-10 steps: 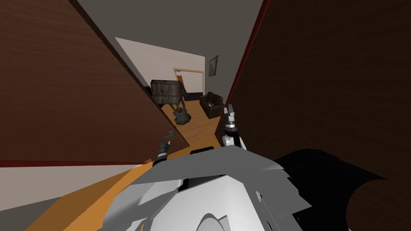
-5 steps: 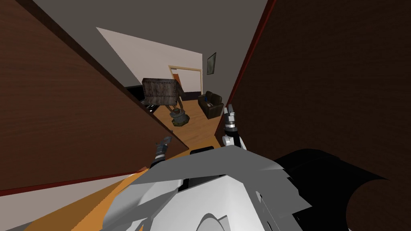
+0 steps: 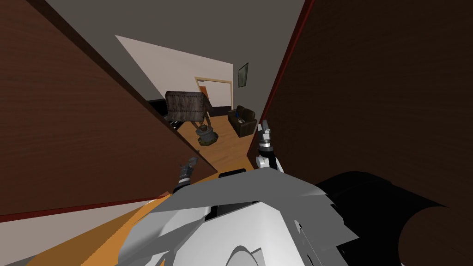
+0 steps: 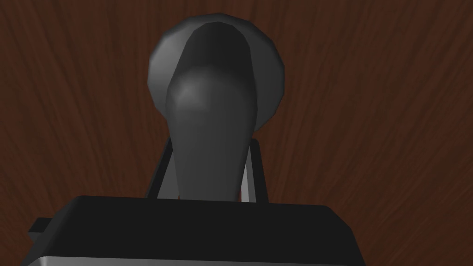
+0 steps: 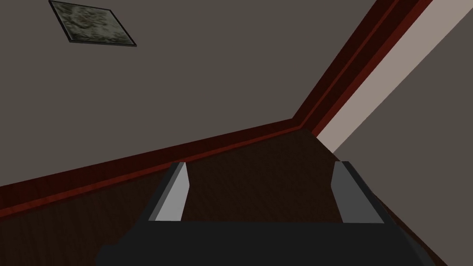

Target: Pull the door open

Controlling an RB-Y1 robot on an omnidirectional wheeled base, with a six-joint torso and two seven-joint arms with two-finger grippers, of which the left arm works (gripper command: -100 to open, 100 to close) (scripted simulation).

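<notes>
Squarely between the left end effector (image 4: 208,150) fingers (image 4: 248,178), the dark door handle (image 4: 212,120).

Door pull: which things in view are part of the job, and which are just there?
Job:
door
handle, dark grey, on the door
left tool, shut on the handle

Just there:
right tool, open, holding nothing
armchair
brown box
grey pot on the floor
picture on the far wall
</notes>
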